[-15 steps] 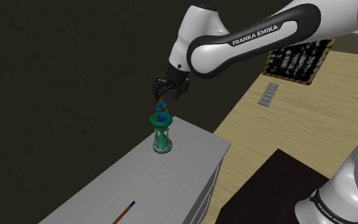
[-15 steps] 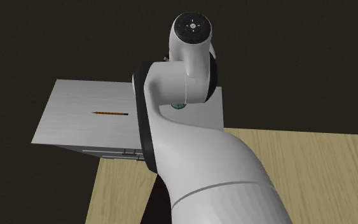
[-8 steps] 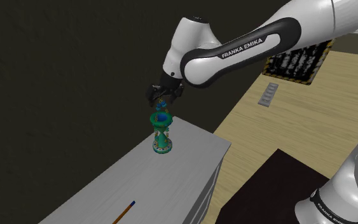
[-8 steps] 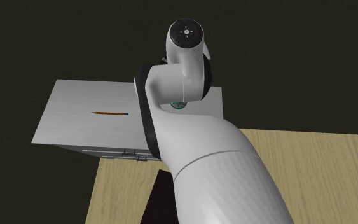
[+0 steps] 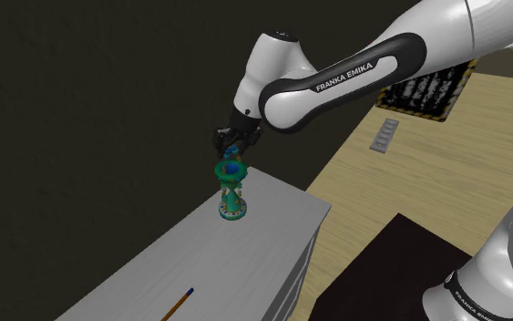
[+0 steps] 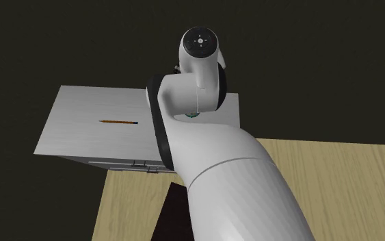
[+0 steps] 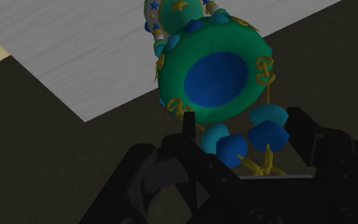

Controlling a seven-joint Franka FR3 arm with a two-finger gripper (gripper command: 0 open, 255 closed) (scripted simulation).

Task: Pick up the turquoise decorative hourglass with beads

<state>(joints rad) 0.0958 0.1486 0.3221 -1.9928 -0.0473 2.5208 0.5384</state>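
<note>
The turquoise beaded hourglass (image 5: pixel 232 189) is seen standing upright near a corner of the grey table (image 5: pixel 277 223), its topmost blue beads (image 7: pixel 266 135) flanked, without evident contact, by the parted fingers of the end effector (image 5: pixel 233 146), with a pencil (image 5: pixel 178 304) laid well apart.

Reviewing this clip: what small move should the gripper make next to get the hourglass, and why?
Probably lower a little before closing. The open gripper hangs just over the upright hourglass, and its fingers bracket only the beads at its top, not the wider body beyond them. Closing here would likely pinch the beads alone.
</note>
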